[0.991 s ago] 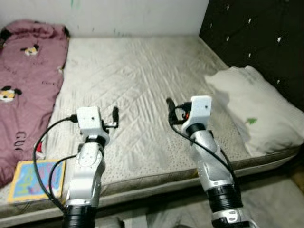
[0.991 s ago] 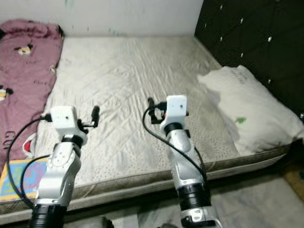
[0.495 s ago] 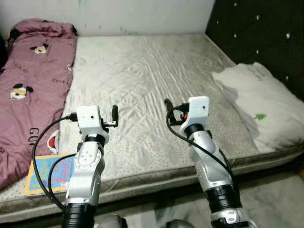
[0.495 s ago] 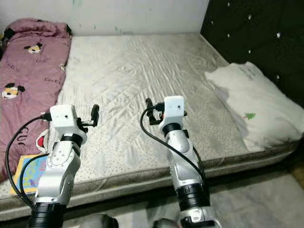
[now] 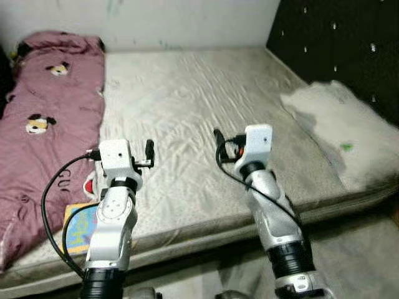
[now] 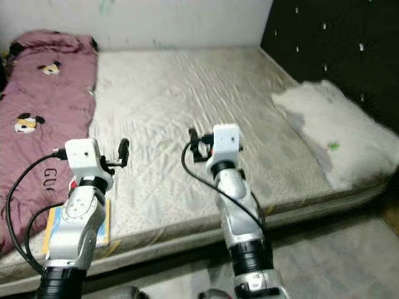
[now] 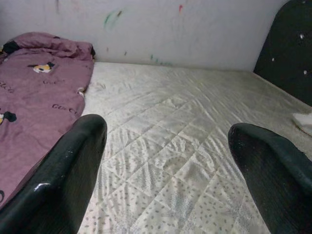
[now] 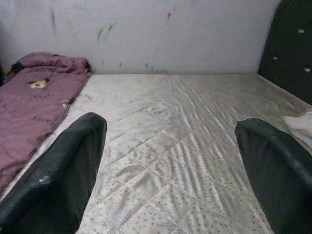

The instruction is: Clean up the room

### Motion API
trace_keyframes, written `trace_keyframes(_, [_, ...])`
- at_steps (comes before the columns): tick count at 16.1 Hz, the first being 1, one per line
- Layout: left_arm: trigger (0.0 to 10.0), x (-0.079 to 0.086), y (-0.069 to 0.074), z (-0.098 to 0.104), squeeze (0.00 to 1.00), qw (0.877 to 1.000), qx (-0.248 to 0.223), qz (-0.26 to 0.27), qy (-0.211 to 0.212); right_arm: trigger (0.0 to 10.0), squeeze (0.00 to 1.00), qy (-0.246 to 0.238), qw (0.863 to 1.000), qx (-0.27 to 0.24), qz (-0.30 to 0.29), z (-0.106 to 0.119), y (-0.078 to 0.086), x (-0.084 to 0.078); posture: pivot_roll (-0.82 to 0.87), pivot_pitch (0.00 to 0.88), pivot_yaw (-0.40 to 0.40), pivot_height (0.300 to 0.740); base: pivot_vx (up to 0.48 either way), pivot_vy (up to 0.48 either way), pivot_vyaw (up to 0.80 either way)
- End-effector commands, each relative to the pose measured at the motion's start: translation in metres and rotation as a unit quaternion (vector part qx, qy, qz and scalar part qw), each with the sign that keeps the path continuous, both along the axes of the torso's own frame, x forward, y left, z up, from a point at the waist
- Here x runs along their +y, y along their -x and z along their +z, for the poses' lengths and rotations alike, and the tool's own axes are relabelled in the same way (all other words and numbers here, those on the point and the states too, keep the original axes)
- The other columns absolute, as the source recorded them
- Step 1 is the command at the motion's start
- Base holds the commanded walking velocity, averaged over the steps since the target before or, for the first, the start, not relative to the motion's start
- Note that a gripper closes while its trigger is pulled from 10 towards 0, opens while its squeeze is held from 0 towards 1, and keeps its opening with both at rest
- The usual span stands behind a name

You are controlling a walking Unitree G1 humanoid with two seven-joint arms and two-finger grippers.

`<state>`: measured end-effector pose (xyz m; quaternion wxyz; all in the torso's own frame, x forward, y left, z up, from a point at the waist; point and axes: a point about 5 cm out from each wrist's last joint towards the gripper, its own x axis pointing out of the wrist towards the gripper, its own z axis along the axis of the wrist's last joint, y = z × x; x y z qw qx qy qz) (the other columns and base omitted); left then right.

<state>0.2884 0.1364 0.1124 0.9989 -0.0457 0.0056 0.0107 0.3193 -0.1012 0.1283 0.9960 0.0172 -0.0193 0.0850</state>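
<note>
- Camera has swung left since earlier; more of the pink blanket (image 5: pixel 43 118) visible.
- Left tool (image 7: pixel 165 170) and right tool (image 8: pixel 170 170): fingers spread, over the bed (image 5: pixel 187 99).

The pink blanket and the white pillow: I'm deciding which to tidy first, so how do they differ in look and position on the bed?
The pink blanket is mauve with cartoon prints and lies stretched along the mattress's left side; the white pillow is nearly plain, with one small green mark, and sits at the right side by the dark headboard. The blanket covers far more of the bed than the pillow. Both are soft bedding resting on the mattress.
</note>
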Motion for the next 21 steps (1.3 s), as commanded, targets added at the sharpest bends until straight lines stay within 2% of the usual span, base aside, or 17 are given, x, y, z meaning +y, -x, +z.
trace_keyframes(1, [10.0, -0.004, 0.0, 0.002, 0.0, 1.0, -0.004, -0.008, -0.001, 10.0, 0.0, 0.0, 1.0, 0.008, -0.009, -0.003, 0.0, -0.006, 0.03, 0.0, -0.05, 0.74, 0.0, 0.48, 0.0])
trace_keyframes(14, [10.0, -0.002, -0.001, 0.003, 0.0, 1.0, -0.005, -0.002, -0.006, 10.0, 0.0, 0.003, 1.0, 0.014, -0.008, -0.005, 0.0, -0.005, 0.03, 0.0, -0.048, 0.74, 0.0, 0.474, 0.03])
trace_keyframes(18, [10.0, 0.003, -0.003, 0.008, 0.0, 0.999, -0.031, -0.002, -0.025, 10.0, 0.0, 0.002, 1.0, 0.016, -0.008, -0.005, 0.0, -0.006, 0.03, 0.0, -0.048, 0.74, 0.0, 0.0, 0.0])
trace_keyframes(20, [10.0, 0.012, -0.005, 0.015, 0.0, 0.995, -0.076, 0.008, -0.057, 10.0, 0.0, 0.003, 1.0, 0.016, -0.007, -0.006, 0.0, -0.005, 0.03, 0.0, -0.047, 0.74, 0.0, 0.0, 0.0])
trace_keyframes(21, [10.0, 0.014, -0.006, 0.015, 0.0, 0.996, -0.066, 0.019, -0.048, 10.0, 0.0, 0.003, 1.0, 0.016, -0.007, -0.006, 0.0, -0.005, 0.03, 0.0, -0.047, 0.74, 0.0, 0.0, 0.0])
